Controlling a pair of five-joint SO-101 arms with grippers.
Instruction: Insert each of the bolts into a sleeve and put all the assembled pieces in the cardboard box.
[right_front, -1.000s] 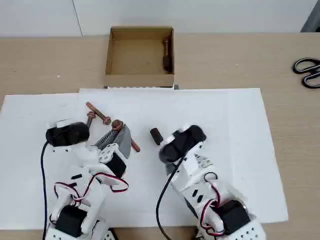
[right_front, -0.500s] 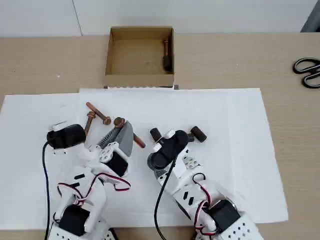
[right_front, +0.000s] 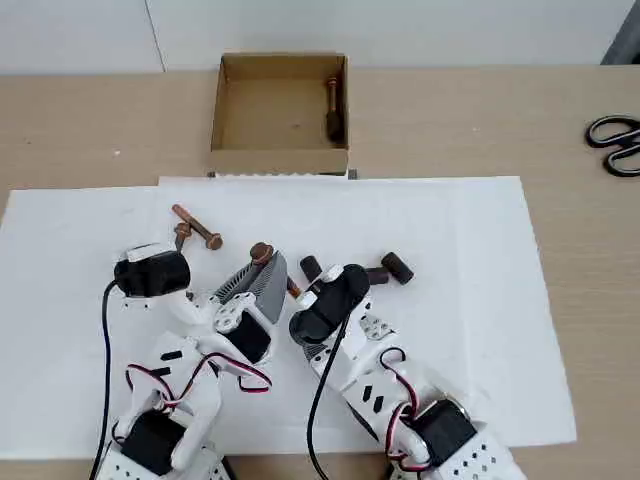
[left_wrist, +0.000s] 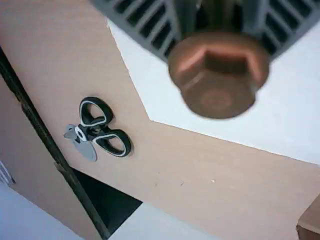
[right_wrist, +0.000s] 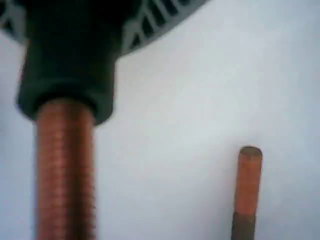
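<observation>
At the near edge of the table (right_front: 90, 120), two arms stand side by side over a sheet of white paper (right_front: 500, 260). The left gripper (right_front: 262, 270) is clamped on a bolt (right_front: 262, 252). Its hex head sticks out past the grey fingers (left_wrist: 135, 15), and its shank slants toward the other arm. The right gripper (right_wrist: 75, 22) grips a black sleeve (right_wrist: 67, 80), and the threaded shank sits in the sleeve's mouth. Just beyond, three loose sleeves lie on the paper. Two spare bolts (right_front: 197, 226) lie close together farther left. Past the paper stands the box (right_front: 225, 110), with one assembled piece (right_front: 334, 110) against the wall on the side nearer the scissors (right_front: 615, 145).
</observation>
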